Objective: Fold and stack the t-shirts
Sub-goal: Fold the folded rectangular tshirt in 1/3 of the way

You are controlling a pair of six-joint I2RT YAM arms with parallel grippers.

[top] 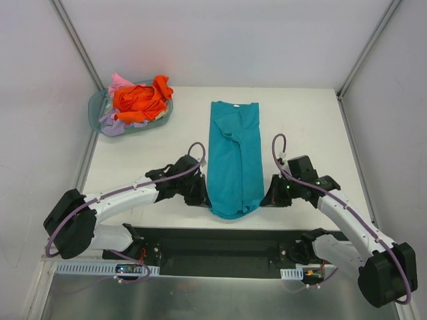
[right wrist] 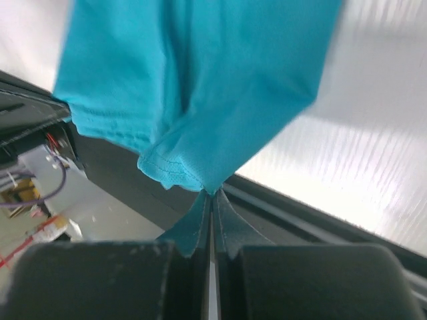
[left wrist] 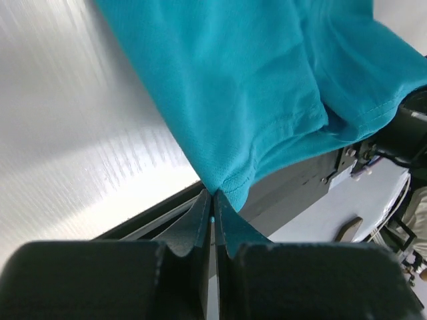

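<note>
The teal shirt is lying in the middle of the table, folded lengthwise into a narrow strip. Its collar is pointing toward the far edge and its hem is sagging a little just short of the near edge. I am pinching that hem at both ends. My left gripper is clamping the left hem corner and my right gripper is clamping the right one. Each pair of jaws is shut on only a small nip of cloth at the very tips.

That thin bite is what I am worrying about most. If I am carrying the hem toward the collar, the drag of the cloth on the table could pull a corner out, and I judge the fold would then land crooked.

Uneven lifting between my two sides is the next risk, since it would be skewing the strip. The sleeves tucked on top look loose, so a quick swing could be flipping them open.

The sagging hem is hanging just beside the black base plate and might snag on it if I am dipping low.

The other shirts are heaped in the basket at the far left corner, well apart, so I am expecting no trouble there.
</note>
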